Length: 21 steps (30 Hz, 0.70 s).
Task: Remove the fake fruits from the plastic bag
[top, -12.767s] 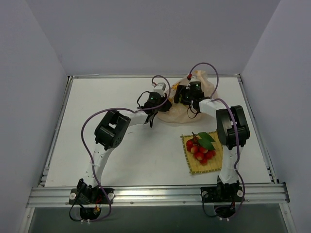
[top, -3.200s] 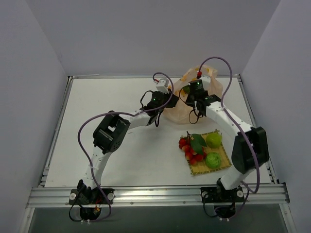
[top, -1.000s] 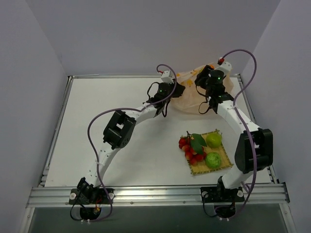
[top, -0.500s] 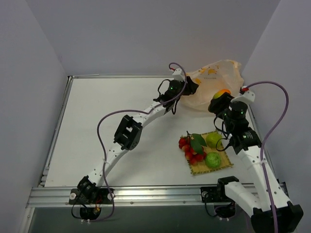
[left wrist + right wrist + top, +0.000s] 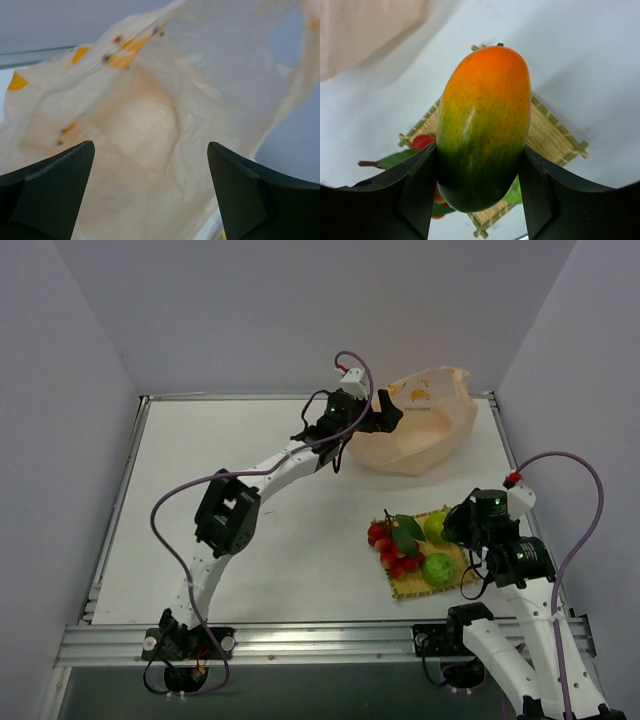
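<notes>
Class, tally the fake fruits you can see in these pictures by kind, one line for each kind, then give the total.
Red berry bunch: 1
Round green fruits: 2
Mango: 1
Total: 4

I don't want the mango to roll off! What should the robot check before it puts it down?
1. Is the mango clamped in the right gripper: ok.
2. Is the mango above the woven mat: ok.
3. Is there a bare spot on the mat beside the berry bunch, far green fruit and near green fruit: cannot tell.
4. Is the plastic bag apart from the mat: ok.
5. Is the left gripper open, facing the bag: ok.
</notes>
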Available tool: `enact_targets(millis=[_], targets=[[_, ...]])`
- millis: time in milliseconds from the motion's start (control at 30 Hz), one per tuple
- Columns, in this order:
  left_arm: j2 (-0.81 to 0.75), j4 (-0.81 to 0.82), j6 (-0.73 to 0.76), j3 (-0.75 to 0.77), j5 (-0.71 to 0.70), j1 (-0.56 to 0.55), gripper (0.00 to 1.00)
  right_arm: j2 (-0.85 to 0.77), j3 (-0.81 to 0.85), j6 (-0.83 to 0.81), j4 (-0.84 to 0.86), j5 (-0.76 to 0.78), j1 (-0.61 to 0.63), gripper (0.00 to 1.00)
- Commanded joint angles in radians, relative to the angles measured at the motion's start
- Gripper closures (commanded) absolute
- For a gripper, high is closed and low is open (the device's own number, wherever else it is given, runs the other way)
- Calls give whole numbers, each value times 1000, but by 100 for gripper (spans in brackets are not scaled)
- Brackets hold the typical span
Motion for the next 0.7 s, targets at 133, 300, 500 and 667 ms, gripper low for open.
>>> enact_targets(millis=[133,300,500,667], targets=[[-482,212,46,-371,25,-18,6,60,41,9,-195,-54,-5,86],[-599,231,56,-538,13,-36,6,130,18,76,-180,-48,-5,84],[-616,240,107,-546,-7,-105,6,72,-65,272,-96,-18,-5,84],[-596,244,130,-534,-17,-143,6,-17,-148,417,-40,-2,-3,84]])
